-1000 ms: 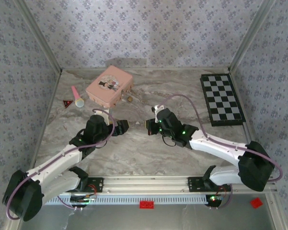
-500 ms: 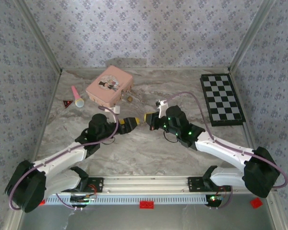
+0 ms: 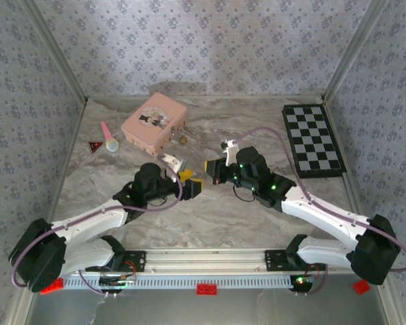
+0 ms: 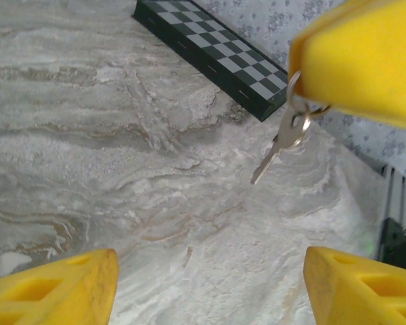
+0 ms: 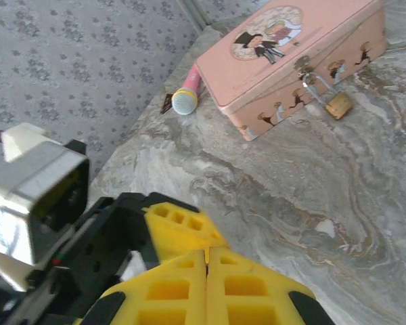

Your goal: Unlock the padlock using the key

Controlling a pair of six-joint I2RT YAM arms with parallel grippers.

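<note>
Top view: the left claw (image 3: 191,184) and the right claw (image 3: 212,169) meet nose to nose near the middle of the marbled table (image 3: 210,220), the right one at 2 o'clock from the left and just beside it. How far either is spread is hard to read from here. The pink tin (image 3: 154,122) sits at 11 o'clock from them with its lid down, so what is inside is hidden. The padlock (image 3: 183,140) is a small brass spot at the tin's 4 o'clock corner, well apart from both claws. A toy microphone (image 3: 108,137) lies between 8 and 9 o'clock from the tin, and a chessboard (image 3: 313,141) lies between 2 and 3 o'clock from the right claw.

Left wrist view: the left claw's own yellow fingers (image 4: 54,291) stand at the frame's 7 and 5 o'clock corners, spread wide with nothing between them but bare table. At 2 o'clock the right claw's yellow tip pinches a split ring, and the key (image 4: 281,145) dangles from it, blade pointing down toward 7 o'clock, clear of the table.

Right wrist view: the right claw's fingers are pressed flat together at 6 o'clock. The left claw's yellow tip sits just beside them at 11 o'clock. The closed tin is at 1 o'clock, and the padlock hangs by its grey shackle from the hasp on the tin's front wall, its body resting on the table.
</note>
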